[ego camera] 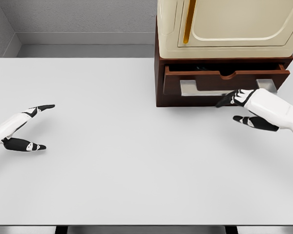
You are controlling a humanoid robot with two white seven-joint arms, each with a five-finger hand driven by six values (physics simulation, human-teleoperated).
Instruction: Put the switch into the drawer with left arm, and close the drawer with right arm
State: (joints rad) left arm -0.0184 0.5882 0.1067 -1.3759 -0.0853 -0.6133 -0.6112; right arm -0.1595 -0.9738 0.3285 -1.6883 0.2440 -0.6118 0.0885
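The right hand, fingers spread and holding nothing, hovers at the front of the brown drawer, its upper fingertips reaching toward the lower face of the cabinet just below the drawer panel. The right arm enters from the picture's right edge, and this hand is by far the nearer of the two to the drawer. The drawer stands partly pulled out, its long axis running left to right across the view, its front panel facing the robot; a push away from the robot, toward the back wall, looks like what closing calls for. Its front lies just beyond and above the fingertips, so the hand seems to need a small lift to meet the panel squarely.

The switch is hard to make out: a small dark shape shows in the shadowed gap behind the panel and may be it, suggesting the first part of the task is done.

The left hand, also open and empty, rests well apart at the left edge of the white table. A cream appliance sits atop the cabinet.
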